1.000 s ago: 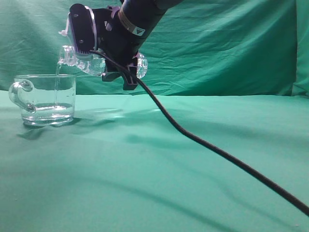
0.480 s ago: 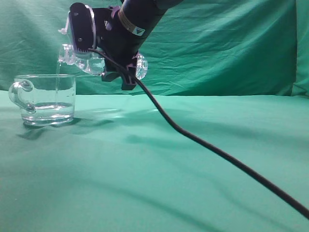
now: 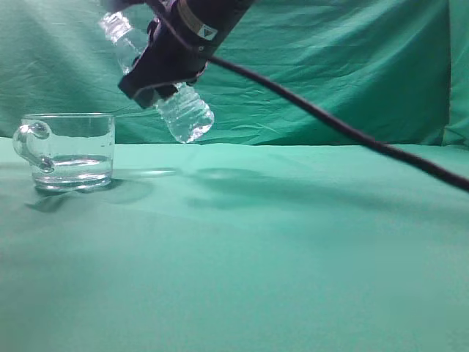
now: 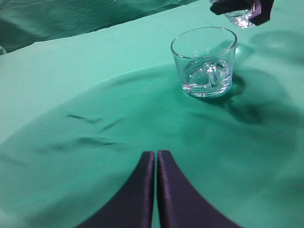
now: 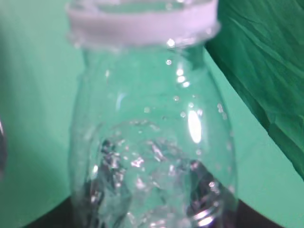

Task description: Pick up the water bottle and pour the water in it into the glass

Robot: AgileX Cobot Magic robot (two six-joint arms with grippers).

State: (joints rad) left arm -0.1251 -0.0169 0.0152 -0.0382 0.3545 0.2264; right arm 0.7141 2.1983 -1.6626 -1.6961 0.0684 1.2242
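I've swung the water bottle [image 3: 157,70] back neck-up off the glass [image 3: 67,150], stream stopped, my right gripper [image 3: 163,70] clamped on it; pour looks done.

Green cloth [image 3: 293,257] covers the whole table surface; wrinkled green backdrop [image 3: 352,73] fills the upper frame. Lighting even, possibly overhead.

Tilted water bottle [image 3: 183,110] above table; glass [image 3: 69,150] holds water [image 3: 73,167].
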